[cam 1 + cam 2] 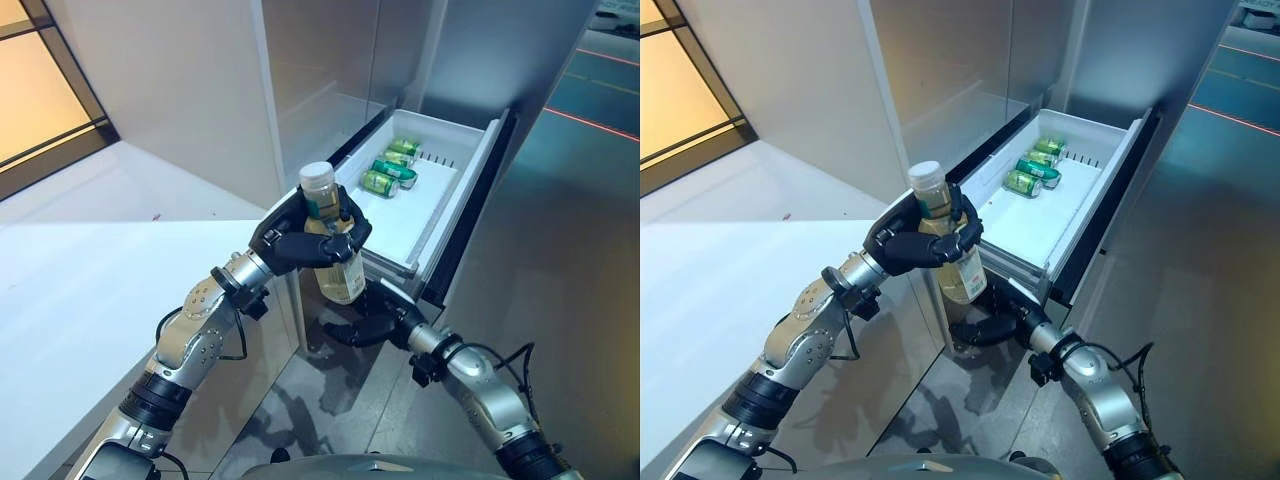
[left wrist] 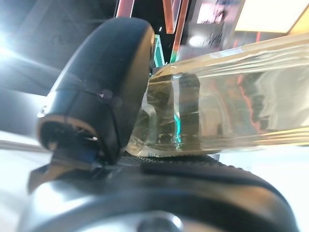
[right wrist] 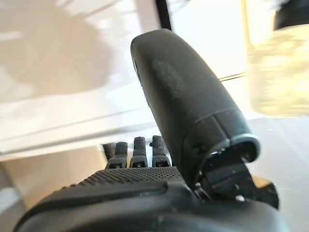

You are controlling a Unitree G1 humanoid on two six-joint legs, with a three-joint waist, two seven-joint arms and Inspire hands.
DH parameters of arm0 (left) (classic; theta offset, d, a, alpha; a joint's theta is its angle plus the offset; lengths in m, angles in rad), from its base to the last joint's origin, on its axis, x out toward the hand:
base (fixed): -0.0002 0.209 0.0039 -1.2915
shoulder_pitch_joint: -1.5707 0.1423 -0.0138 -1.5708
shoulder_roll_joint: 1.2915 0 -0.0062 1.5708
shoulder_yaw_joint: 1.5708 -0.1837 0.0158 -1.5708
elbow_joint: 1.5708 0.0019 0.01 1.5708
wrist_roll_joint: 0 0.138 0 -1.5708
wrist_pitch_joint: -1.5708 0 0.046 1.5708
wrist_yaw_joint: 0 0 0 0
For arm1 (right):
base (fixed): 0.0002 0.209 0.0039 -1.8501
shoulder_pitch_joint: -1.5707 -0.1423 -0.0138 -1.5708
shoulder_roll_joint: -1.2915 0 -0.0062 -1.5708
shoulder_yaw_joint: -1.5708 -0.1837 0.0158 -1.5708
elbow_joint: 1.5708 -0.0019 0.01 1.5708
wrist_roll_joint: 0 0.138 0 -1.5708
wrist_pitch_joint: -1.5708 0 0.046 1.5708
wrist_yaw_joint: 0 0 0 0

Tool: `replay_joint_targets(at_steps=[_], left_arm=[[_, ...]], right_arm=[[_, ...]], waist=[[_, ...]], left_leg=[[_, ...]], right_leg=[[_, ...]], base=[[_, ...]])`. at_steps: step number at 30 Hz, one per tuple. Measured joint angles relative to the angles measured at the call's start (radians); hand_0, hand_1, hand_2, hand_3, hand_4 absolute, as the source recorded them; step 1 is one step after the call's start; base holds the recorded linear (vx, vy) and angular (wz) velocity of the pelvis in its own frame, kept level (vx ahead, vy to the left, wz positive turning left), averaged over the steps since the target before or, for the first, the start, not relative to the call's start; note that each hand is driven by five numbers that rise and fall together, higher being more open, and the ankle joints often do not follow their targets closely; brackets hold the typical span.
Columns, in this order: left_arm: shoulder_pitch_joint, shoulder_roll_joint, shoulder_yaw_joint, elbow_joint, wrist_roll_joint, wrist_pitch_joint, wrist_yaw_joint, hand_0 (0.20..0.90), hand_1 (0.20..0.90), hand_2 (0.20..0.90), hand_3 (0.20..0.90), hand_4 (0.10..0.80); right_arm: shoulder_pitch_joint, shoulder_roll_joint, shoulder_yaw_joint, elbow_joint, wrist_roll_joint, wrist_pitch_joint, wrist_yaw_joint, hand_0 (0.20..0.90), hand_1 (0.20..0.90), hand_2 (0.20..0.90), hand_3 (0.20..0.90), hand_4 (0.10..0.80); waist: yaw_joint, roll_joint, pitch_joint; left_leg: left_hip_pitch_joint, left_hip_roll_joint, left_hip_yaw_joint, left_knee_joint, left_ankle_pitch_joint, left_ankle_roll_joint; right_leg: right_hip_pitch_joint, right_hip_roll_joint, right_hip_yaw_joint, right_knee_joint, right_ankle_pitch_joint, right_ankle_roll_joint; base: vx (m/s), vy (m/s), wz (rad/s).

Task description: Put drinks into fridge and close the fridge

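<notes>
My left hand (image 1: 300,240) is shut on a clear bottle (image 1: 340,272) of pale yellow drink with a white cap, held upright in the air just in front of the near left corner of the open fridge drawer (image 1: 400,225). The left wrist view shows the bottle (image 2: 231,101) lying across the palm with the thumb (image 2: 106,82) pressed on it. My right hand (image 1: 372,320) is low, under the bottle and by the drawer's front, with its fingers relaxed and nothing in it. Green cans (image 1: 392,170) lie at the back of the drawer.
A white counter (image 1: 80,290) runs along the left, beside the fridge. The steel fridge front (image 1: 320,80) rises behind the drawer. The drawer's dark front panel (image 1: 480,220) stands out to the right over the grey floor (image 1: 560,300).
</notes>
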Motion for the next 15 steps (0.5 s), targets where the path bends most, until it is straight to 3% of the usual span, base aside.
replay_joint_targets(at_steps=[4,15], left_arm=[[0.0,0.001,-0.009,0.0,0.01,0.008,-0.008,0.3,0.3,0.3,0.2,0.1],[-0.006,0.012,-0.028,-0.019,0.099,-0.001,0.004,0.3,0.3,0.3,0.2,0.1]], right_arm=[[-0.045,-0.033,-0.001,-0.041,0.065,0.031,0.034,0.9,0.9,0.9,0.9,0.8],[-0.079,-0.094,0.017,-0.043,0.214,0.226,0.119,0.9,0.9,0.9,0.9,0.8]], waist=[[-0.007,0.001,0.001],[0.006,0.001,0.002]], left_leg=[[0.0,0.0,0.001,0.0,-0.002,0.0],[0.001,-0.001,0.014,0.0,-0.007,0.0]], right_leg=[[0.0,0.0,0.004,-0.001,0.0,0.0],[-0.003,0.0,0.014,-0.005,0.002,0.002]], base=[[0.0,0.0,0.0],[0.003,-0.01,-0.02]])
